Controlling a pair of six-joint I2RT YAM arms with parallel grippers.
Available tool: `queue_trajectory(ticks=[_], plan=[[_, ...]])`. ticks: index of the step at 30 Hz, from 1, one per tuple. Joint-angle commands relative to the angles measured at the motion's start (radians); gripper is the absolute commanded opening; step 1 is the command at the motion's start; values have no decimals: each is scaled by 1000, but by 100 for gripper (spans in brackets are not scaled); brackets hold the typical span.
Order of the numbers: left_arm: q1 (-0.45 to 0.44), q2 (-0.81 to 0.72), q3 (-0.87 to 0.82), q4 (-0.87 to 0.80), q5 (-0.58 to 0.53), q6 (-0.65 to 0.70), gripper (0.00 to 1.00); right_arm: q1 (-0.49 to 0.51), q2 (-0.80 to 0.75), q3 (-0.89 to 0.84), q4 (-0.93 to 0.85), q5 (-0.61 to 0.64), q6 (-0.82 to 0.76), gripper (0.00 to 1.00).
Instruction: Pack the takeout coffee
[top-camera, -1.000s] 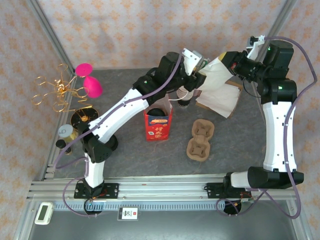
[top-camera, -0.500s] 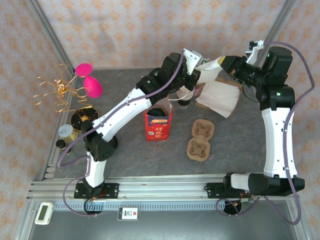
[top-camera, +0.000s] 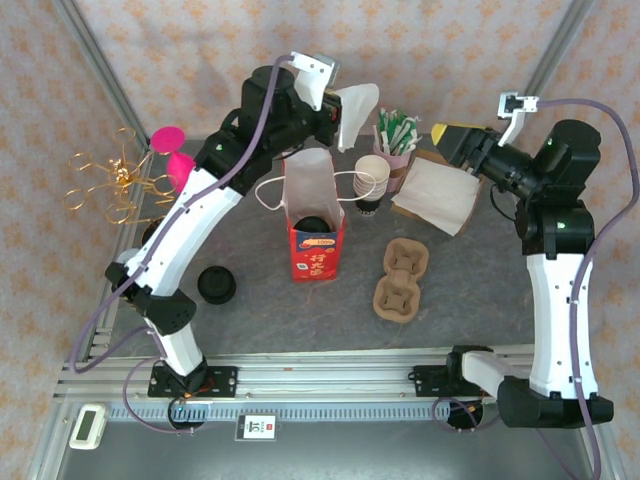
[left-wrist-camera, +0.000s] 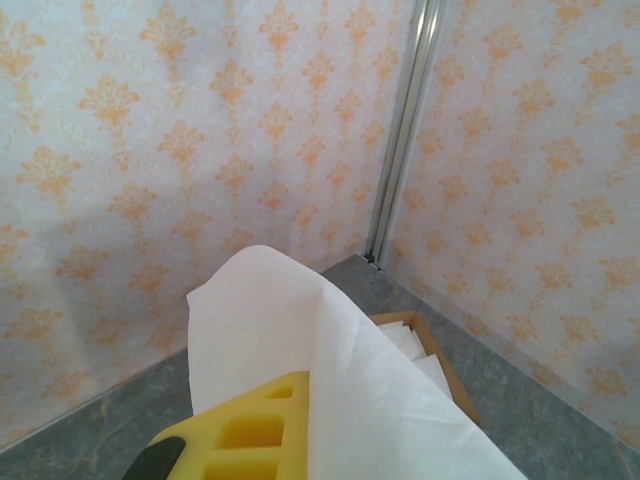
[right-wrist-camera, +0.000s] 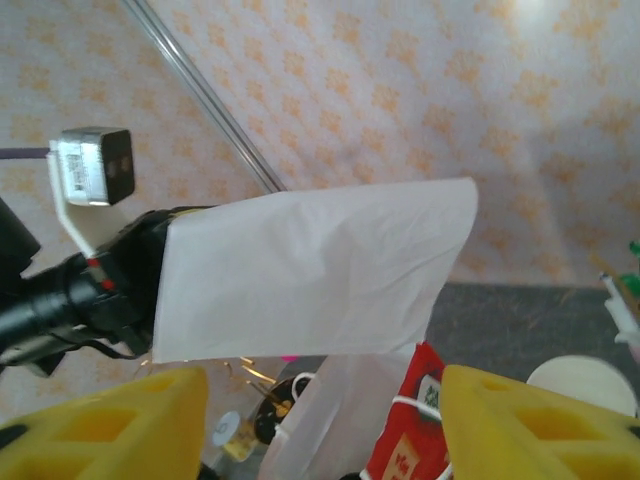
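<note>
My left gripper (top-camera: 337, 107) is raised above the back of the table, shut on a white napkin (top-camera: 358, 110) that hangs from it. In the left wrist view the napkin (left-wrist-camera: 340, 370) drapes over one yellow finger (left-wrist-camera: 250, 432). Below stands the red and white paper bag (top-camera: 316, 240), open, with a dark-lidded coffee cup (top-camera: 313, 225) inside. My right gripper (top-camera: 452, 140) is open, to the right, apart from the napkin. Between its fingertips (right-wrist-camera: 320, 430) the right wrist view looks at the held napkin (right-wrist-camera: 310, 265) and the bag (right-wrist-camera: 405, 440).
A napkin tray (top-camera: 440, 195) lies at the back right. A stack of paper cups (top-camera: 369, 182) and a cup of stirrers (top-camera: 396, 135) stand beside the bag. One two-cup cardboard carrier lies in the middle. A black lid (top-camera: 215, 285), gold wire stand (top-camera: 112, 182) and pink pieces (top-camera: 170, 137) are at left.
The right gripper let go of the napkin and stayed about where it was. The left arm swung up and left, carrying the napkin over the bag.
</note>
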Motion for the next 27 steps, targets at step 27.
queue_trajectory(ticks=[27], plan=[[6, -117, 66, -391, 141, 116, 0, 479, 406, 285, -156, 63, -1134, 85]])
